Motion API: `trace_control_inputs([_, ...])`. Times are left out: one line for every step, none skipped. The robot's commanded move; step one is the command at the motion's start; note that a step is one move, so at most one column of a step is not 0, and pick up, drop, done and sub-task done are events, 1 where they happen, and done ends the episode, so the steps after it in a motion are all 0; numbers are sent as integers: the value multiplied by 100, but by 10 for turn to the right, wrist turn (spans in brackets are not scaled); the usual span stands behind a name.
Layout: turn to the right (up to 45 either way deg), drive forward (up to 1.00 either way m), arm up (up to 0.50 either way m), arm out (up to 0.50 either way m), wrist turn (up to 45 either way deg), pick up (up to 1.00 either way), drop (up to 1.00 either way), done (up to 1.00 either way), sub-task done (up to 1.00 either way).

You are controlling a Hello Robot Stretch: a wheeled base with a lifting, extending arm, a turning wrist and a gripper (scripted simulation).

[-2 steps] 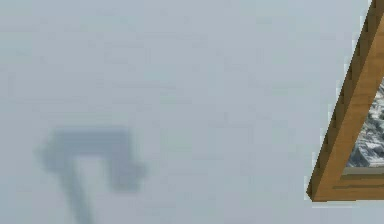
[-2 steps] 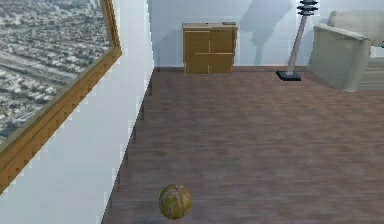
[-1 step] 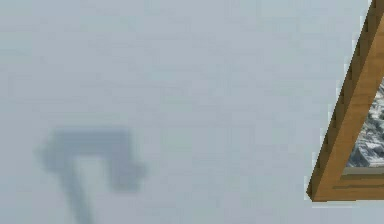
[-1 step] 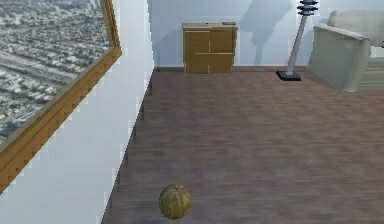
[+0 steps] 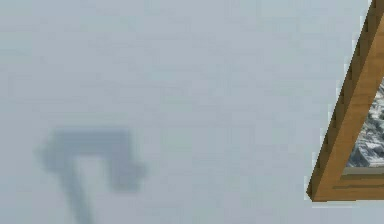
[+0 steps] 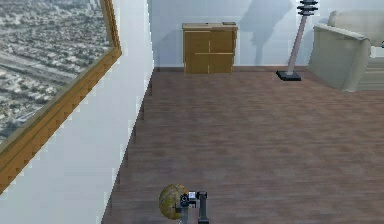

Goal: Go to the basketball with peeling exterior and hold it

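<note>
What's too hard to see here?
Arm side view: whether the jaws hold the brownish ball; it overlaps them.
Arm side view: peeling on the ball; too small.
Arm side view: floor lamp top, cut by the top edge.
Forward view: window, cut by the right edge.

Soft, even light throughout, with a grey shadow cast on the pale wall (image 5: 200, 60).
</note>
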Motion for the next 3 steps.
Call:
trace_control_inputs([0,0,0,0,450,0,0,0,0])
trace_control_inputs([0,0,0,0,450,0,0,0,0])
trace_control_inputs([0,0,0,0,450,0,0,0,0])
